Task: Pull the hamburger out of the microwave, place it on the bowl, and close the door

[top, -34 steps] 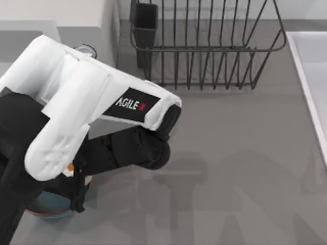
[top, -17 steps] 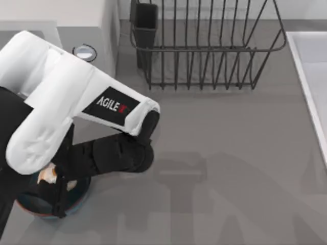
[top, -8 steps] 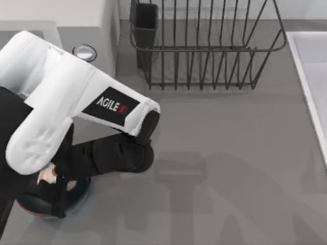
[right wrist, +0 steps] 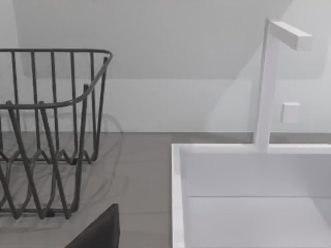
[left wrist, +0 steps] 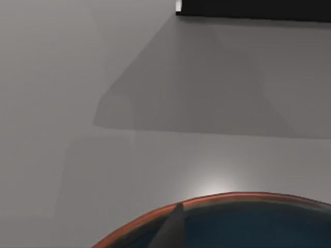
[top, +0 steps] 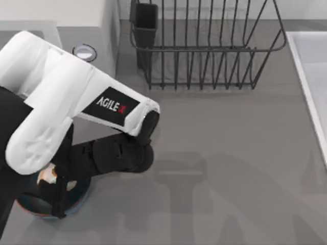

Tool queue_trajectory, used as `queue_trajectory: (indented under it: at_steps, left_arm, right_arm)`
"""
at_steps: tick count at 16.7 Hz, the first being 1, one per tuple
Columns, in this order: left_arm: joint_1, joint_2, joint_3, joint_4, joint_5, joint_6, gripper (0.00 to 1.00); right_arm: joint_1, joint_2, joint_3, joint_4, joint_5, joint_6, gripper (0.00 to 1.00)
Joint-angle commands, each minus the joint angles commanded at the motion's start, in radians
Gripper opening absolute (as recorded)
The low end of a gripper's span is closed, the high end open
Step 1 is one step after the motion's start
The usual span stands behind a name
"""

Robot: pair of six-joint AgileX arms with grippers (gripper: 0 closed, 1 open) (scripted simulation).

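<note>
Whitish-tan hamburger (top: 47,175) seemingly inside blue bowl (top: 76,199), table's left.

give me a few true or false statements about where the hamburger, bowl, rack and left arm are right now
1. The hamburger lies in the bowl at the table's front left. True.
2. The left arm reaches over the bowl. True.
3. The wire dish rack holds a stack of plates. False: nothing lies between its wires.
4. The bowl sits to the right of the dish rack. False: it is at the left, nearer the front than the rack.
5. A white sink with a tap stands beside the rack in the right wrist view. True.
6. The microwave stands at the table's right edge. False: it is at the back left.
</note>
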State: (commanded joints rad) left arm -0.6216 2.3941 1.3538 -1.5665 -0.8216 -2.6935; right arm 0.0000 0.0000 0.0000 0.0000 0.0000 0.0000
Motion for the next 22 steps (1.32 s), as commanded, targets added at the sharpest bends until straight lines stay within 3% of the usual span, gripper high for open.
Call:
queue_trajectory:
  at_steps: [2, 5, 10, 14, 22]
  left_arm:
    - [-0.014, -0.044, 0.005, -0.020, -0.013, -0.039, 1.00]
    - [0.016, -0.093, -0.023, 0.037, 0.001, 0.021, 1.00]
    - [0.143, -0.365, -0.163, 0.287, 0.077, 0.327, 1.00]
    - [0.275, -0.731, -0.348, 0.571, 0.182, 0.754, 1.00]
    - [0.503, -1.603, -0.830, 1.141, 0.478, 1.837, 1.00]
  right_arm:
    - [0.000, 0.000, 0.000, 0.000, 0.000, 0.000, 1.00]
    - [0.000, 0.000, 0.000, 0.000, 0.000, 0.000, 1.00]
    - [0.000, 0.000, 0.000, 0.000, 0.000, 0.000, 1.00]
    - [0.000, 0.000, 0.000, 0.000, 0.000, 0.000, 1.00]
    - [0.000, 0.000, 0.000, 0.000, 0.000, 0.000, 1.00]
